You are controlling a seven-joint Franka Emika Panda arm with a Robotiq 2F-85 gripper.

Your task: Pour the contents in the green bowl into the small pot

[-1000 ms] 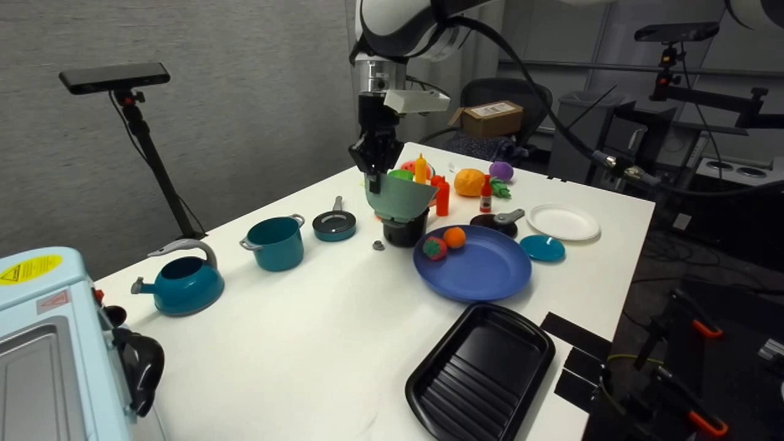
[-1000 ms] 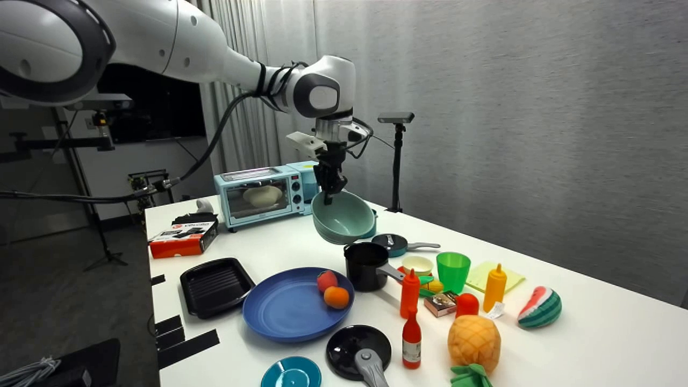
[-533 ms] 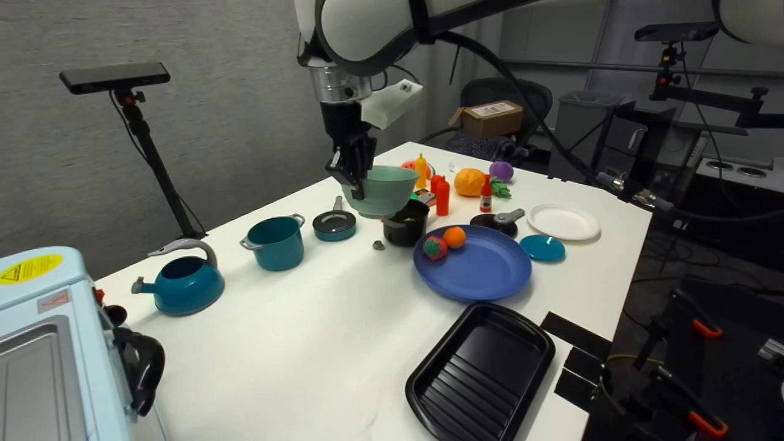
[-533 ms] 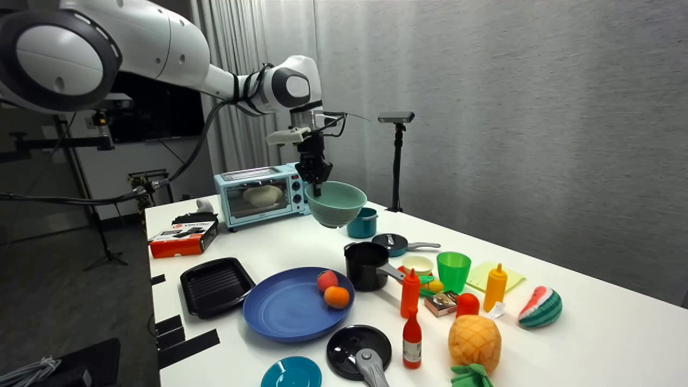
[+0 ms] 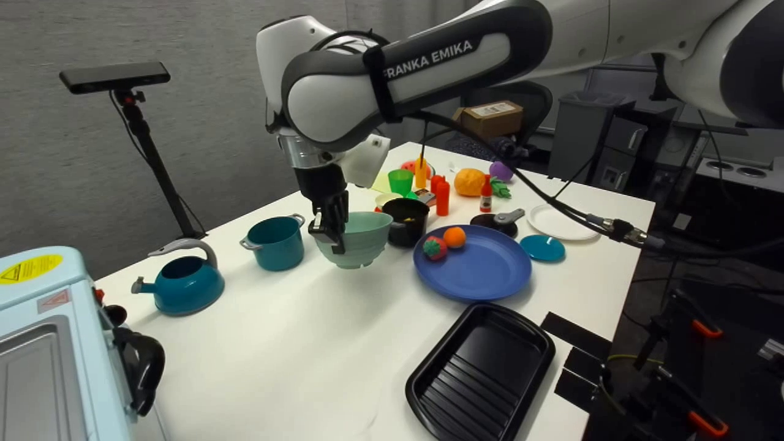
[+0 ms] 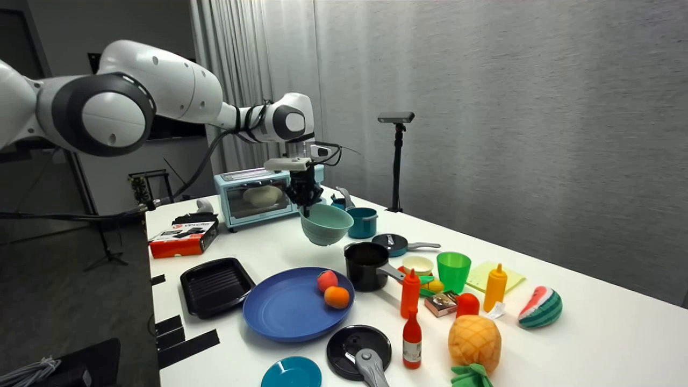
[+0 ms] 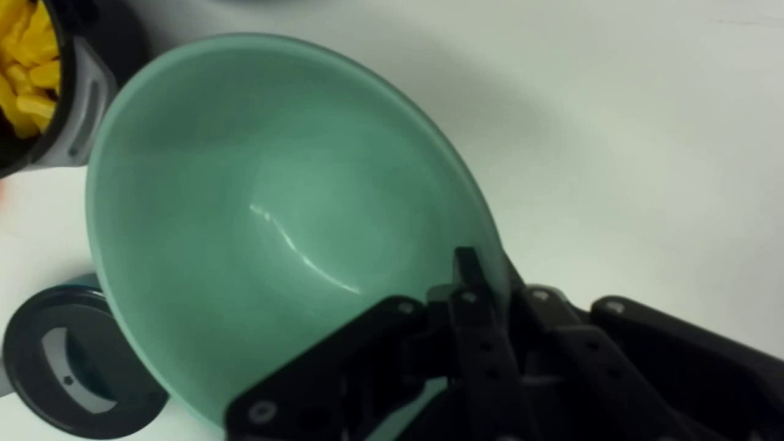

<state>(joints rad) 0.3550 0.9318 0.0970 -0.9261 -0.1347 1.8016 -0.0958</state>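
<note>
"The smooth, round, pale sage-green bowl has come lower, away from the small black pot."
"Held how?"
"The black jointed gripper pinches its rim, one fingertip inside, the other mostly hidden."
"And the little yellow pieces?"
"Heaped in the pot, cut off at the wrist view's corner."

FRANKA EMIKA, white along the arm! Black triangle, yellow label on the oven; blurry lettering on the red box.
</note>
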